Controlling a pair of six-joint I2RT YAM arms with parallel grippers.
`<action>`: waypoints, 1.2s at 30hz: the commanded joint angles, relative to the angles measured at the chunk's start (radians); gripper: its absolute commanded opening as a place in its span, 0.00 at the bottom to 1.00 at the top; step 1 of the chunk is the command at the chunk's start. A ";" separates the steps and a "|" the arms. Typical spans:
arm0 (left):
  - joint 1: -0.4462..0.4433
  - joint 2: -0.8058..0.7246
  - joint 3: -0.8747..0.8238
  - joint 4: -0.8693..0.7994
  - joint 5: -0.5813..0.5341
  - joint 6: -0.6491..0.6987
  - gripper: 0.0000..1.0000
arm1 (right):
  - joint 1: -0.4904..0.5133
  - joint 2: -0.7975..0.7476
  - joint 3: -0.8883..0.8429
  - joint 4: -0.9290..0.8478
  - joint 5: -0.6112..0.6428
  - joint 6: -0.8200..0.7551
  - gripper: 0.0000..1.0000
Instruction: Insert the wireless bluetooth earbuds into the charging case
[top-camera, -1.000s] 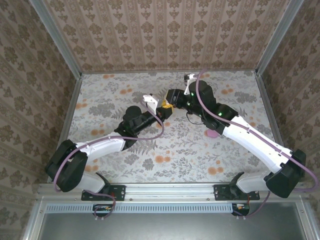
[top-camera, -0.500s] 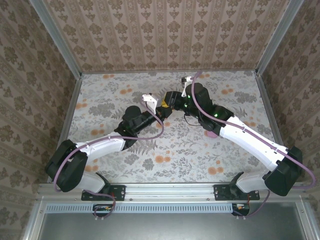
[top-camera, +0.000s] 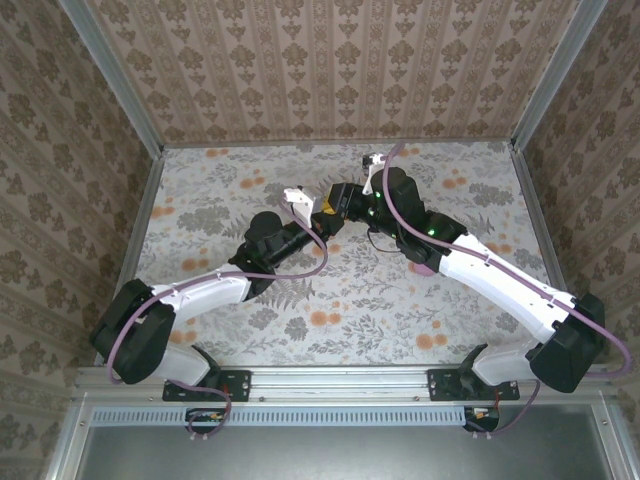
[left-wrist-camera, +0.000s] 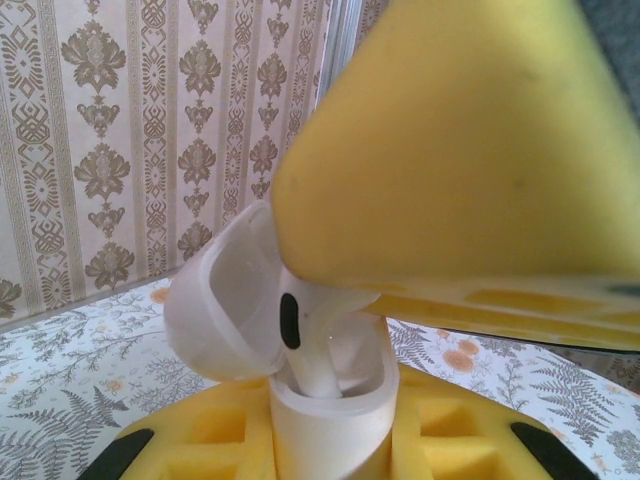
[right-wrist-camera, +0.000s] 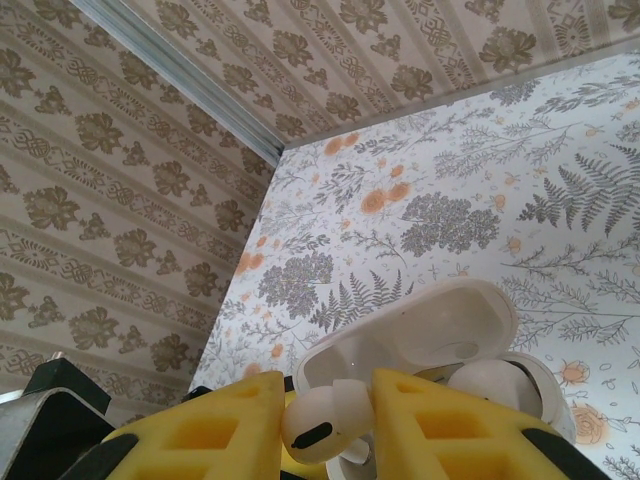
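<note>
above flowery table (top-camera: 220, 180), left claw (left-wrist-camera: 330, 445) is squeezing the open case (right-wrist-camera: 440, 330) while right claw (right-wrist-camera: 328, 395), just over it, is pinching an earbud (right-wrist-camera: 318, 425) with its stem poking in, and tilting could be jamming it.

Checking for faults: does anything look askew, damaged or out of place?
Nothing stands out. The left gripper holds the open charging case, and the right gripper holds a white earbud, stem in the case.

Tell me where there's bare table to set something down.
Free: the cloth between the left arm and right arm toward the near rail, and the far-left corner. Crowded: mid-table, where the left end effector with the charging case meets the right end effector with an earbud; a pink item lies under the right arm.
</note>
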 joint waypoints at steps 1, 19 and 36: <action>0.000 -0.004 0.028 0.080 -0.011 -0.014 0.24 | 0.009 -0.018 -0.004 -0.048 -0.003 0.010 0.29; -0.001 -0.005 0.027 0.086 0.004 -0.007 0.24 | 0.014 -0.024 0.026 -0.107 0.051 -0.020 0.36; -0.001 -0.013 0.028 0.086 0.003 -0.006 0.23 | 0.015 -0.028 0.058 -0.153 0.074 -0.034 0.36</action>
